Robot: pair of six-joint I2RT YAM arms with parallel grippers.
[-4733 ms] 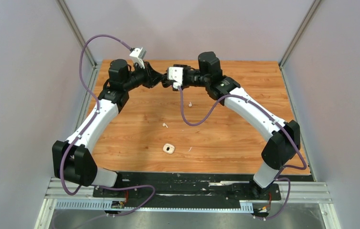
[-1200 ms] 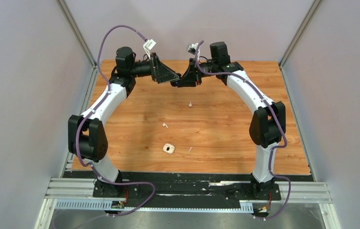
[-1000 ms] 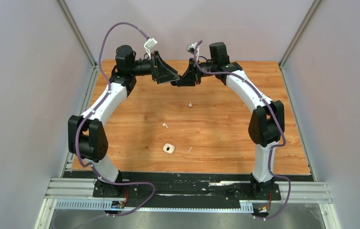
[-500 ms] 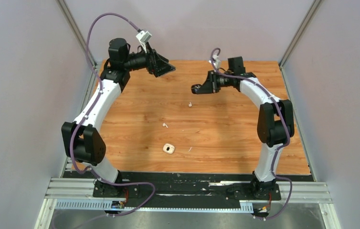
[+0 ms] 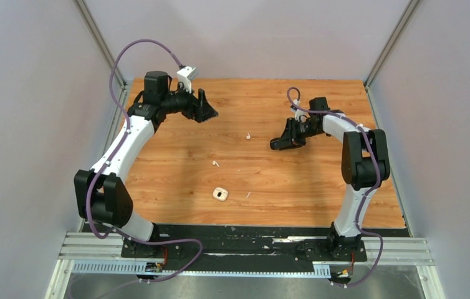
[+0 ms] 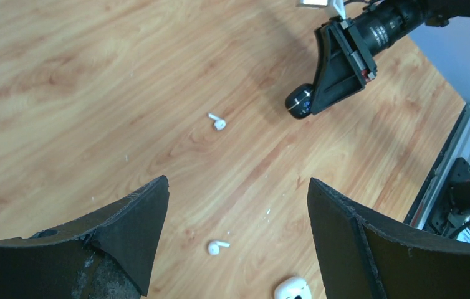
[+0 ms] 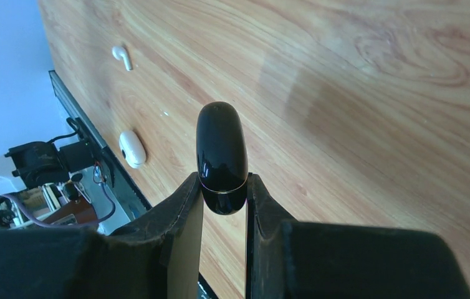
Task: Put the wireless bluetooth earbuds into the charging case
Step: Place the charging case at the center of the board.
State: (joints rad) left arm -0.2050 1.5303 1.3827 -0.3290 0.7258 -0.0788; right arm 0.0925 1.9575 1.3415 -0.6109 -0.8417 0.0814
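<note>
Two white earbuds lie apart on the wooden table (image 5: pixel 295 180), one (image 5: pixel 247 136) (image 6: pixel 218 123) (image 7: pixel 121 56) near the middle, the other (image 5: pixel 215 164) (image 6: pixel 215 248) nearer the front. A white charging case (image 5: pixel 220 194) (image 6: pixel 292 289) (image 7: pixel 133 148) rests closer to the near edge. My right gripper (image 5: pixel 276 144) (image 7: pixel 224 180) is shut on a glossy black case (image 7: pixel 221 149) (image 6: pixel 299 101), lid closed, held low over the table right of the far earbud. My left gripper (image 5: pixel 206 113) (image 6: pixel 237 182) hangs open and empty over the back left.
Grey walls and metal posts (image 5: pixel 98 43) box in the table on three sides. A tiny white speck (image 5: pixel 248 194) lies right of the white case. The black mounting rail (image 5: pixel 239 240) runs along the near edge.
The two grippers were together at the back centre. They have drawn apart: the left opened and barely moved, the right swung right and down toward the table with the black case.
</note>
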